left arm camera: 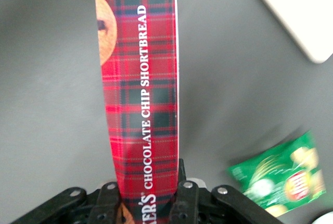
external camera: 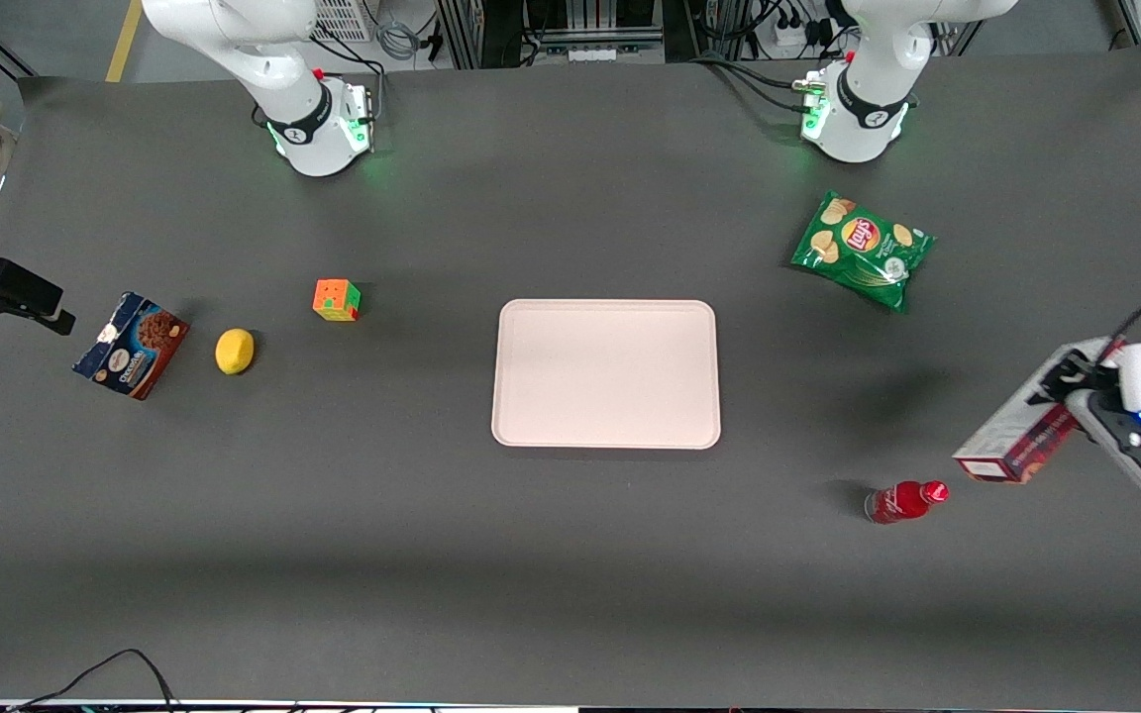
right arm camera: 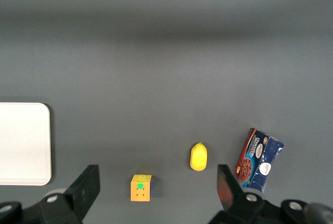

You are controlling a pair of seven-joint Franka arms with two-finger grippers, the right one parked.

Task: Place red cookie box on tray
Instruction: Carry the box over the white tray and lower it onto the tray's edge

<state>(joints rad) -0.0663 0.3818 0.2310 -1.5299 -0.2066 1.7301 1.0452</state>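
- The box [external camera: 1018, 434] is off the desk, held up at the working arm's end near that edge, tilted, with one end pointing toward the tray [external camera: 606, 373], which lies well apart at the desk's middle and carries nothing.
- The gripper [left arm camera: 148, 200] is clenched on the box at one end; in the wrist view its fingers [left arm camera: 184, 203] press the two broad faces and most of the carton's length sticks out past them.
- Handling, as a judgement: a cardboard carton, probably light and fairly stiff, though its thin walls would dent under a hard squeeze. The printed surface looks smooth, so it may slip or swing in a hold this close to the end; a grip nearer the middle would be steadier.
- The bottle [external camera: 905, 501] lies just nearer the front camera than the box, between it and the tray's near corner; a low carry could knock it.
- The chips bag [external camera: 862, 250] lies farther from the camera, toward the arm bases.
- The cube [external camera: 337, 299], lemon [external camera: 235, 351] and chocolate box [external camera: 131, 345] lie toward the parked arm's end.
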